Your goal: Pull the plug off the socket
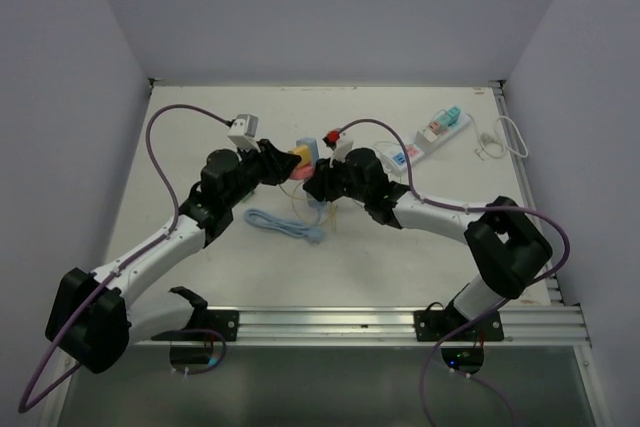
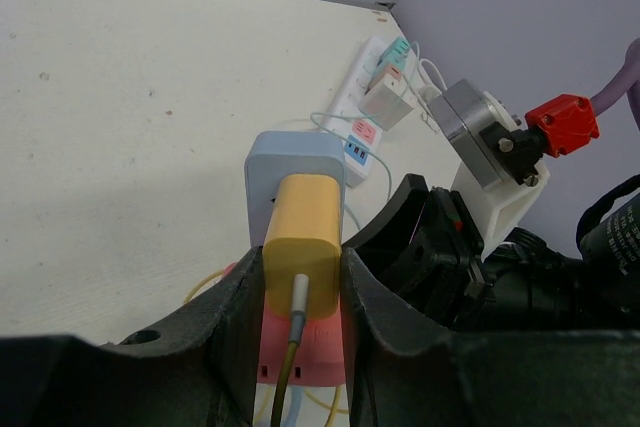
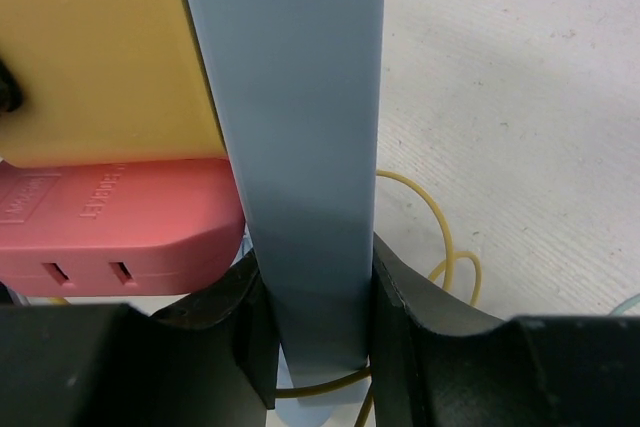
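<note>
Left claw (image 2: 300, 297) is clamping the yellow plug (image 2: 302, 242), right claw (image 3: 318, 332) is pinching the grey-blue socket block (image 3: 300, 147); plug sitting seated in socket above the worktop (image 1: 400, 247).

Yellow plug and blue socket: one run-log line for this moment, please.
left fingers: clamped on yellow plug | right fingers: clamped on blue socket | plug: seated in socket

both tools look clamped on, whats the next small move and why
Probably a short straight pull apart. In the left wrist view the left tool is shut on the yellow plug, which still sits against the blue socket block. In the right wrist view the right tool is shut on that block. So the left arm draws the plug back while the right holds.
</note>
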`<state>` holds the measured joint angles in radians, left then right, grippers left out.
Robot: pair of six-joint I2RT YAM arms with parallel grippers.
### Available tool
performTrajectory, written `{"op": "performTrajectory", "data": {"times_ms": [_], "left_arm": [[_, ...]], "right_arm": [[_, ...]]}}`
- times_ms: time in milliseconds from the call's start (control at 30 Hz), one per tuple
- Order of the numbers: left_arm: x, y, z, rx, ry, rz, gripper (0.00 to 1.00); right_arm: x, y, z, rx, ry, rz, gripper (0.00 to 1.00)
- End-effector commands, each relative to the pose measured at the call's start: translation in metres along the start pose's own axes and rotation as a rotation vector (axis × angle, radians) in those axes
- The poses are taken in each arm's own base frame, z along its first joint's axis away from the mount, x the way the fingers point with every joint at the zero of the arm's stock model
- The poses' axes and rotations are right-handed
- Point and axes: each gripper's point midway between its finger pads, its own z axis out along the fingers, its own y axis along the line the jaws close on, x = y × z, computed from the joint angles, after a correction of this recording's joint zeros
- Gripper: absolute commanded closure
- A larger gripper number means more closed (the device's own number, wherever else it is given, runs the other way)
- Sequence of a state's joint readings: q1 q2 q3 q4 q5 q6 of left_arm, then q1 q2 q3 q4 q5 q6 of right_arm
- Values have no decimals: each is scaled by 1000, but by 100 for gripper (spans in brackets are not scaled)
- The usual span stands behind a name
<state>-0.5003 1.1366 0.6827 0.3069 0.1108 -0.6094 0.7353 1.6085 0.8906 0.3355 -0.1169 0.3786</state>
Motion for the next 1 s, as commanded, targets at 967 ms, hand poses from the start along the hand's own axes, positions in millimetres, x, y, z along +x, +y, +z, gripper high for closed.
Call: {"op": "performTrajectory", "data": {"times_ms": [967], "left_arm": [[53,89,-50,-309,-90,-243,100]], "right_arm": [[-33,-69,-55,224,-142,169,100]]}}
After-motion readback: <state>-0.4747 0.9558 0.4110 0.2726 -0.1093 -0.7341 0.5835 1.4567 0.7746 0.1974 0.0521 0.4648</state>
